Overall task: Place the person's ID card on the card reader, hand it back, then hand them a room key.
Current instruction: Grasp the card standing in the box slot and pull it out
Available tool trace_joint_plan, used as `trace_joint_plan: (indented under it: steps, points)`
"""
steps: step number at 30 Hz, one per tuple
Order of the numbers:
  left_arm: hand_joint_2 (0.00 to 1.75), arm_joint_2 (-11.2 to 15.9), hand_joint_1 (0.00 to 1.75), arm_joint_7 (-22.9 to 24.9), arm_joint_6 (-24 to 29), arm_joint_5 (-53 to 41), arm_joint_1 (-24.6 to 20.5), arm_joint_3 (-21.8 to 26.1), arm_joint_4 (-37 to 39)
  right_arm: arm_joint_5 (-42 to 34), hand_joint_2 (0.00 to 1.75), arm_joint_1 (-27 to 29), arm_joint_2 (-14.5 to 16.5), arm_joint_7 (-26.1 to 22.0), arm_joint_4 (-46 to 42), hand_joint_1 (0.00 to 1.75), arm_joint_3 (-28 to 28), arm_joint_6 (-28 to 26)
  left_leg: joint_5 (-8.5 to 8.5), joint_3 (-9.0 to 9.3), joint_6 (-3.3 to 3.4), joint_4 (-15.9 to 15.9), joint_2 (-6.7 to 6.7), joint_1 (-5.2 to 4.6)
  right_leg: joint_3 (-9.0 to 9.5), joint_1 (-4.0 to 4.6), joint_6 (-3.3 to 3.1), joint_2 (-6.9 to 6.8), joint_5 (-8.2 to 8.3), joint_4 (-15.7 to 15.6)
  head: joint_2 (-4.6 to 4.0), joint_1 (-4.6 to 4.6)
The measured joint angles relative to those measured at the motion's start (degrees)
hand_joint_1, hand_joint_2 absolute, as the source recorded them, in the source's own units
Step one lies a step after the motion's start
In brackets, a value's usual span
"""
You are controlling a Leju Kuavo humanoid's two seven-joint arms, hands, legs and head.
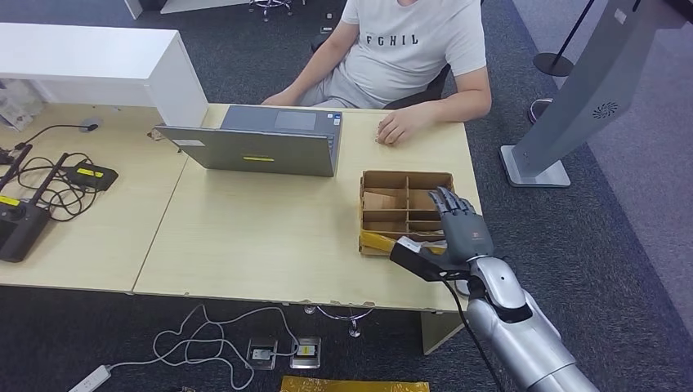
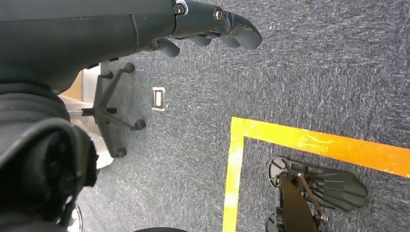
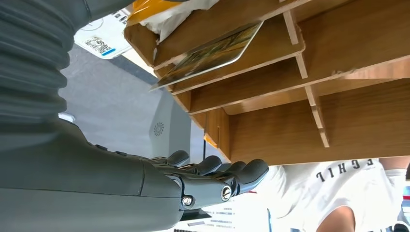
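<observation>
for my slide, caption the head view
Right hand hovers open over the wooden divider box opposite a seated person.

The head view looks down from high onto the tabletop [image 1: 261,237]. The right wrist view sits close behind the right hand [image 3: 193,181], facing the wooden divided tray [image 3: 300,96], which both share. The left wrist view looks down at grey carpet [image 2: 290,72].

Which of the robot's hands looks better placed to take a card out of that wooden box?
The right hand, probably: it hovers open over the divided wooden box, where a card leans in a slot. The left hand hangs over the carpet.
</observation>
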Motion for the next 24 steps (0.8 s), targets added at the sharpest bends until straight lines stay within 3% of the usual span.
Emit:
trace_joint_plan:
  steps: [6,10,11,24]
  points:
    - [0.00,0.01,0.00,-0.01,0.00,0.04,0.00,0.00,0.00,-0.19,1.75,0.07,0.00,-0.20,0.22,0.01,-0.43,-0.17,0.00,0.00,0.00,0.00,0.01,0.00,0.00,0.00,0.00,0.01,0.00,0.00,0.00,0.00]
    - [0.00,0.05,0.00,0.00,-0.03,0.04,0.00,0.00,0.00,-0.74,1.75,0.07,0.00,-0.86,0.56,1.68,-0.54,-0.59,0.00,0.00,0.00,0.00,0.01,0.00,0.00,0.00,0.00,0.02,0.00,0.00,0.00,-0.01]
    - [0.00,0.08,0.00,0.00,-0.04,0.04,0.00,0.00,0.00,-0.84,1.75,0.07,0.00,-1.01,0.63,1.75,-0.54,-0.65,0.00,0.00,0.00,0.00,0.01,0.00,0.00,0.00,0.00,0.02,0.00,0.00,0.00,-0.01]
    - [0.00,0.31,0.00,0.00,-0.24,-0.03,0.00,0.00,0.00,-3.60,1.75,0.04,0.44,-3.66,1.97,1.75,-0.43,-0.14,0.00,-0.01,0.00,-0.01,0.01,0.00,0.02,0.00,0.00,0.01,0.00,0.00,0.01,0.00]
